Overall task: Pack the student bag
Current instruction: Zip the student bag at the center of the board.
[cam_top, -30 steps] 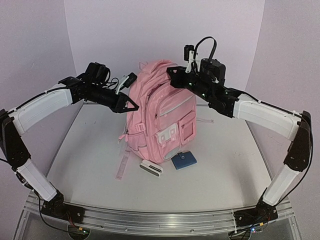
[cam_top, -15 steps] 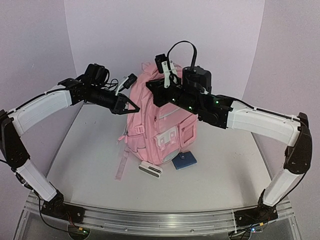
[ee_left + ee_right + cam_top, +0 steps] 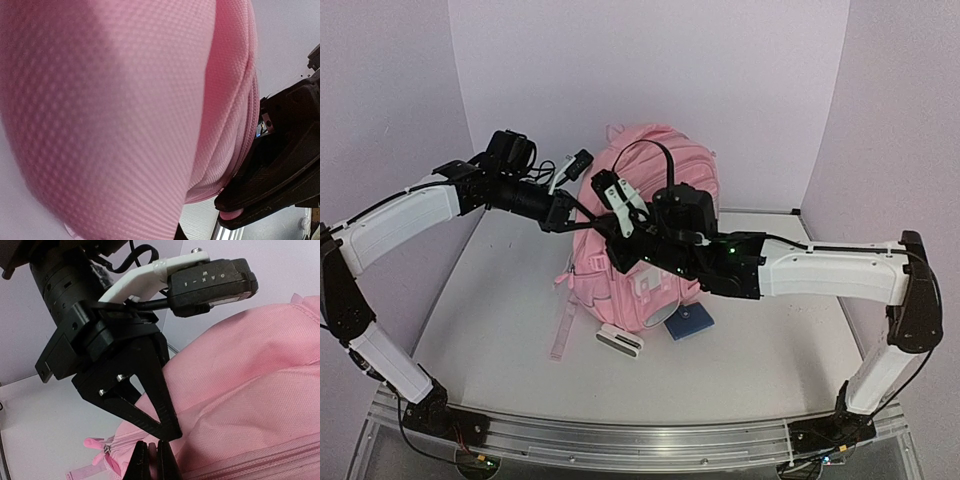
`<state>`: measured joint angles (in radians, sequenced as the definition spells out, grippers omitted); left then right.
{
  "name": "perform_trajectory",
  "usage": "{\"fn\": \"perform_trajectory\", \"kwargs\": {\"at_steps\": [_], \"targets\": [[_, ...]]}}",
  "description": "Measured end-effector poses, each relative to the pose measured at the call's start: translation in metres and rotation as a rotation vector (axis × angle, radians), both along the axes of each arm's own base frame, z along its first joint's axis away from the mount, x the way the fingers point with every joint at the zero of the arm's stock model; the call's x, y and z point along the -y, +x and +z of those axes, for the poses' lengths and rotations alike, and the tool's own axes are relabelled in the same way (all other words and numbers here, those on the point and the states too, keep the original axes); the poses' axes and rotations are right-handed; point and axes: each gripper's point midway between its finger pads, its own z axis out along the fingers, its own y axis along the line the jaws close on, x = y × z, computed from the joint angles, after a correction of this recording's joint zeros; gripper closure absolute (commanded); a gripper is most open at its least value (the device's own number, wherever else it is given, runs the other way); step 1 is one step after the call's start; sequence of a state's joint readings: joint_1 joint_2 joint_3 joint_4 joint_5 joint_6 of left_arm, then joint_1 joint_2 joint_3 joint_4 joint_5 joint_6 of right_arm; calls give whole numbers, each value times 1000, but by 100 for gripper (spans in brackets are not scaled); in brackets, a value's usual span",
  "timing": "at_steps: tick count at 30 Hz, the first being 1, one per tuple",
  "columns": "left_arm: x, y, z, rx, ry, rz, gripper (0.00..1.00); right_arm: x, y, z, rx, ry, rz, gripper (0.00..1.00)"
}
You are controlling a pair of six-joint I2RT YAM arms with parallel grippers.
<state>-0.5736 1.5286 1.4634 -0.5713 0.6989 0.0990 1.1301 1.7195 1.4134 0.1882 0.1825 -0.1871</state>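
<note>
Bag (image 3: 692,165) upright mid-tabletop (image 3: 770,340). I hold my left hand (image 3: 167,432) pinched on its cloth and my right hand (image 3: 150,462) narrow at the zip (image 3: 240,460) — white box (image 3: 620,341) and blue pad (image 3: 690,323) lie outside, packing barely begun.

The backpack (image 3: 695,165) is pink all over and much the biggest thing in front of me. It stands upright at the middle of the table (image 3: 490,330), its back close to the rear wall (image 3: 650,60) and its front turned toward my bases. Its top is rounded, and a bulging front pocket (image 3: 620,300) sits low, near the table. On my left side, one pink strap (image 3: 560,330) trails flat across the table toward me. My right wrist camera shows smooth woven cloth, a zip (image 3: 250,466) along the lower part and a pink pull tab (image 3: 95,444). In my left wrist camera, fine dotted mesh fills most of the view.
</note>
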Motion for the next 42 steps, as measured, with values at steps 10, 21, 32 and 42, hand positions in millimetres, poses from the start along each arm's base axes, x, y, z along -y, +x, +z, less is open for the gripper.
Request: {"fn": "perform_trajectory", "kwargs": {"at_steps": [10,21,32,42], "targets": [[-1,-4,-1,3,-3,-11,100,-3,-10,-44,2,-65,1,100],[-3,-6,-3,3,0,-12,100,-4,-15,-77,13,-27,-13,100],[-1,-11,-6,19,-1,-37,100,13,-25,-74,-31,117,-36,100],[-2,-16,-8,11,-16,-74,100,17,-33,-74,-55,124,-6,100]]}}
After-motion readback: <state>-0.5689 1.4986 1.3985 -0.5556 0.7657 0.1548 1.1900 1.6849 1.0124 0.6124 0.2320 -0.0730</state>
